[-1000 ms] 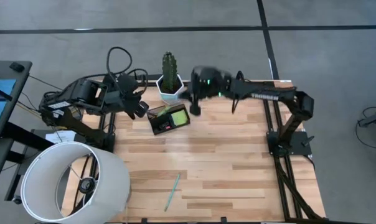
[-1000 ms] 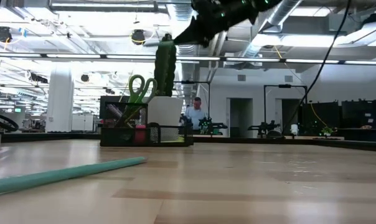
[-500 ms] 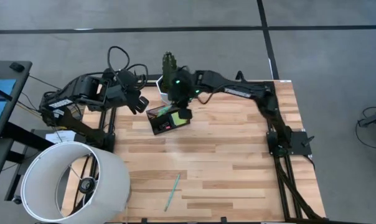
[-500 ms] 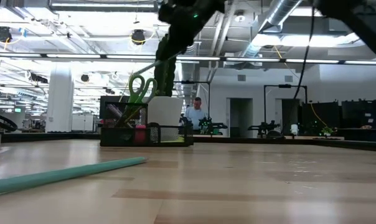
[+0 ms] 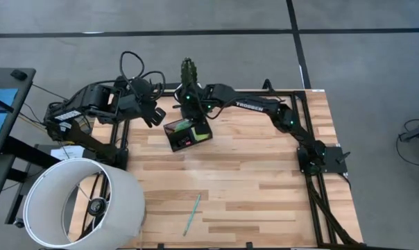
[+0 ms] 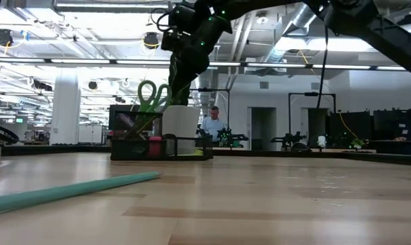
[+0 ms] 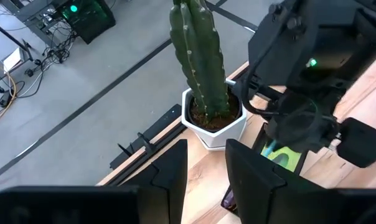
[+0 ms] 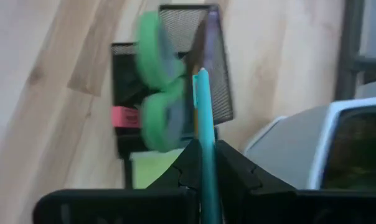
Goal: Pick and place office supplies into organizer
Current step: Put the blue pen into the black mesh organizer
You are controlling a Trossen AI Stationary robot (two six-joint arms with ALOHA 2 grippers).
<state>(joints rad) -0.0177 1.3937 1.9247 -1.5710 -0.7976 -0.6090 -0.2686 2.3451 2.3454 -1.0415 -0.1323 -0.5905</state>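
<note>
The right gripper [image 5: 189,110] hangs over the black mesh organizer [image 5: 187,133] at about eleven o'clock on the wooden bench [image 5: 265,180], its fingers clamped on a teal pen [image 8: 206,149] that points down toward the tray, as the right wrist view shows. Green-handled scissors [image 6: 151,95] stand upright in the organizer, with a pink eraser [image 8: 125,116] and a lime-green sticky-note pad [image 5: 198,130] in its other compartments. A white hexagonal pot holding a tall cactus [image 7: 203,59] sits just beyond the organizer, toward twelve o'clock. The left gripper [image 5: 154,117] waits at the bench's ten o'clock edge, near the organizer but apart from it, its fingers [image 7: 172,177] a little apart and empty. A second teal pen [image 5: 191,213] lies alone on the bench toward six o'clock, well apart from the organizer. A person [image 6: 211,126] shows in the room beyond the bench.
</note>
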